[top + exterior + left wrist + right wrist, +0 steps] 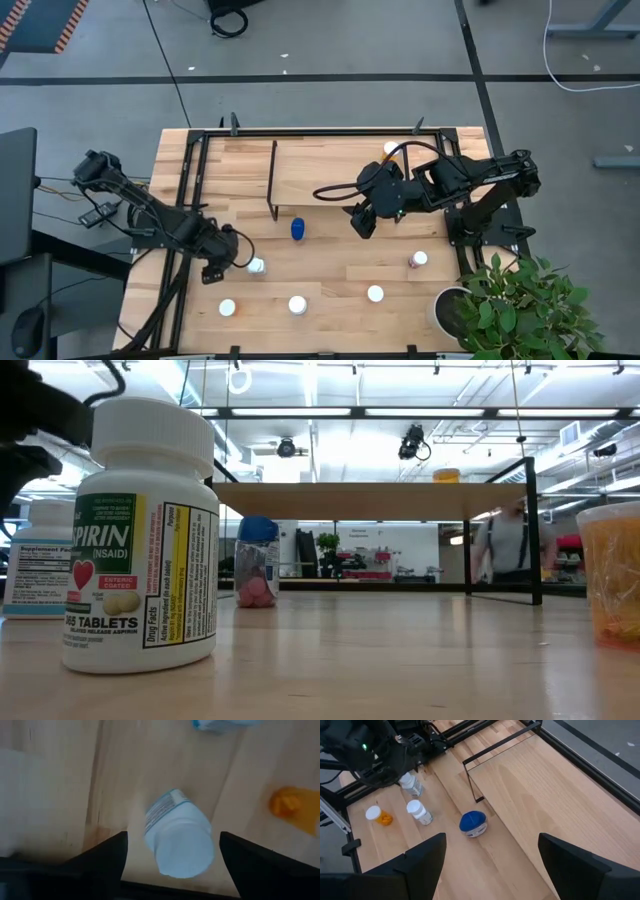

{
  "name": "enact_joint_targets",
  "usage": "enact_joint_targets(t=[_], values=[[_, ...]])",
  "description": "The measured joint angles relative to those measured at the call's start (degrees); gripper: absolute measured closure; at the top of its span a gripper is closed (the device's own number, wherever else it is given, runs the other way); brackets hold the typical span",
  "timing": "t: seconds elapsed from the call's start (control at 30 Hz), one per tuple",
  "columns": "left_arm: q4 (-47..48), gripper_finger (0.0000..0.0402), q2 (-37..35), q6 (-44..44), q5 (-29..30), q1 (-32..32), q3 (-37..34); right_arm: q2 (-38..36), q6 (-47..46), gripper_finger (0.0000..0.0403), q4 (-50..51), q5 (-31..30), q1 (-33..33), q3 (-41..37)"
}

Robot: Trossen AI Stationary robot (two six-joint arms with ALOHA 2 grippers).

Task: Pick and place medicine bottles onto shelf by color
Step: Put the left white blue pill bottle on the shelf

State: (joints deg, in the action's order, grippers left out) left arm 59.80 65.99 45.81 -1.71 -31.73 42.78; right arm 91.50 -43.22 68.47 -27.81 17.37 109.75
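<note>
My left gripper is open near the table's left near part, beside a white-capped white bottle. In the left wrist view that bottle stands upright on the table ahead of and between the fingers, apart from both. My right gripper is open above the table's middle, to the right of the blue bottle, which stands on the table in front of the shelf; the right wrist view shows that blue bottle too. One white-capped bottle stands on the shelf's far right part.
More bottles stand along the near side: an orange one, a white one, another and a pinkish one. A potted plant sits at the near right corner. Black frame rails run along the table's edges.
</note>
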Motion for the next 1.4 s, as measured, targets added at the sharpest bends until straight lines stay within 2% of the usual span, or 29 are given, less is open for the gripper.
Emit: enact_joint_targets(t=[0.27, 0.63, 0.87, 1.2, 1.4], values=[[0.16, 0.0105, 5.67, 3.82, -2.33, -0.02, -0.08, -0.02, 0.96, 0.0079, 0.09, -0.02, 0.02, 0.0], [0.41, 0.0132, 6.41, 6.1, -4.62, 0.0, -0.08, -0.01, 1.87, 0.0079, 0.07, -0.03, 0.01, 0.0], [0.42, 0.0165, 6.37, 6.11, -6.75, 0.06, -0.04, -0.01, 1.87, 0.0079, 0.06, -0.04, -0.01, 0.0], [-0.84, 0.0229, 6.39, 4.75, -6.34, 1.41, 3.43, 0.0, 1.9, 0.0079, 0.0, -0.23, -0.51, 0.0], [-2.64, 0.025, 6.39, 3.06, -6.29, 1.79, 3.77, -0.02, 2.33, 0.0079, -0.04, -0.26, -1.16, 0.0]])
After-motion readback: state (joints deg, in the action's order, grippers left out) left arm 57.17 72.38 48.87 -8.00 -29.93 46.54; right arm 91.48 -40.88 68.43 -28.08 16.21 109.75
